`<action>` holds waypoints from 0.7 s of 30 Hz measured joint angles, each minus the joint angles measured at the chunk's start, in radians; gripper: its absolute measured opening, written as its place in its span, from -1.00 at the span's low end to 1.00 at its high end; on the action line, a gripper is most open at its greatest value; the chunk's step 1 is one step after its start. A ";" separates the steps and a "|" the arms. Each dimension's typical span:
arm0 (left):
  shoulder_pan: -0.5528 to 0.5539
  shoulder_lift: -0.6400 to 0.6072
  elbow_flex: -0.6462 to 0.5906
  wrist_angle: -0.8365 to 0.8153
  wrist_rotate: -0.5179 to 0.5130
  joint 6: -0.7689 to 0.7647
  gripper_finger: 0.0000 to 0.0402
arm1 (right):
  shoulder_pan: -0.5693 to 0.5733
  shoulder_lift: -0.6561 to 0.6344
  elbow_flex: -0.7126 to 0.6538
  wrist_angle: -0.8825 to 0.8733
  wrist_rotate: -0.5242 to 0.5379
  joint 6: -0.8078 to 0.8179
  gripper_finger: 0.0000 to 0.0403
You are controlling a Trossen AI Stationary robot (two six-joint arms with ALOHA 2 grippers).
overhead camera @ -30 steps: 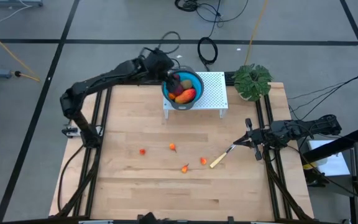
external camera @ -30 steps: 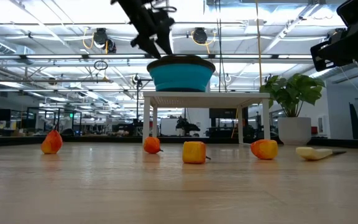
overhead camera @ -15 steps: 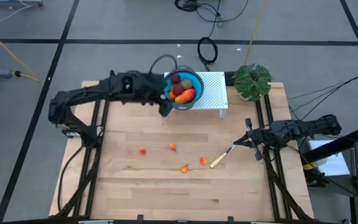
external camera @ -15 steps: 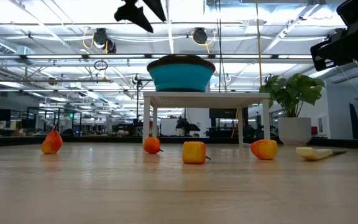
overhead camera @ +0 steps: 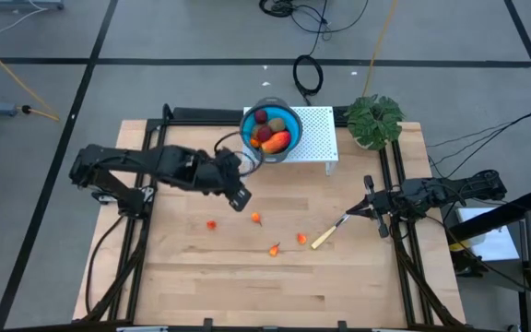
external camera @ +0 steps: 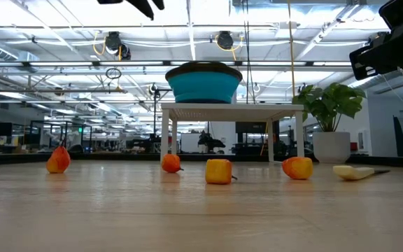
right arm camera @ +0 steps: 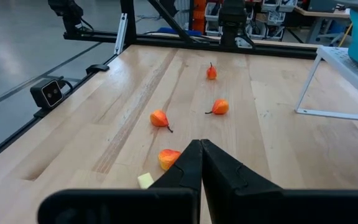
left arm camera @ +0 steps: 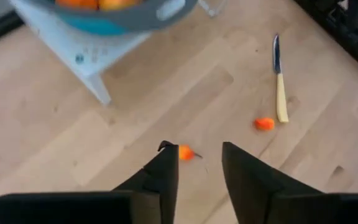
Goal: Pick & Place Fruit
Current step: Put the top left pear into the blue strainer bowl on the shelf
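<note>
The blue bowl point(overhead camera: 270, 134) stands on a white perforated stand point(overhead camera: 313, 138) and holds fruit: a dark red ball point(overhead camera: 261, 117), a brownish-green oval point(overhead camera: 276, 124) and a long red-orange-yellow piece point(overhead camera: 277, 141). Several tiny orange bits lie on the wooden table, among them one point(overhead camera: 211, 224) at the left and one point(overhead camera: 257, 219) near the middle. My left gripper point(overhead camera: 240, 197) hangs above the table, left of and nearer than the stand. It is open and empty, with an orange bit point(left arm camera: 185, 152) showing beyond its fingers. My right gripper point(overhead camera: 369, 207) waits shut at the table's right side.
A yellow-handled knife point(overhead camera: 326, 238) lies on the table near my right gripper. A green leafy plant point(overhead camera: 373, 120) in a white pot stands at the far right corner. Two more orange bits point(overhead camera: 275, 249) point(overhead camera: 301, 239) lie toward the near side.
My left gripper has left the bowl, swinging toward the table's left and near edges to a spot over the open table. It has turned about its own axis on the way. The fruit in the bowl and the orange bits have stayed in place.
</note>
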 joint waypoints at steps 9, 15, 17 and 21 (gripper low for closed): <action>-0.110 0.000 0.000 -0.127 -0.048 -0.232 -0.68 | 0.000 0.000 0.000 0.000 0.000 0.000 -1.00; -0.175 0.025 -0.001 -0.260 -0.064 -0.406 -0.88 | 0.000 0.000 0.000 0.000 0.000 0.000 -1.00; -0.198 0.036 -0.001 -0.297 -0.068 -0.441 -0.96 | 0.000 0.000 0.000 0.000 0.000 0.000 -1.00; -0.232 0.043 -0.056 -0.299 -0.072 -0.522 -0.95 | 0.000 0.000 0.000 0.000 0.000 0.000 -1.00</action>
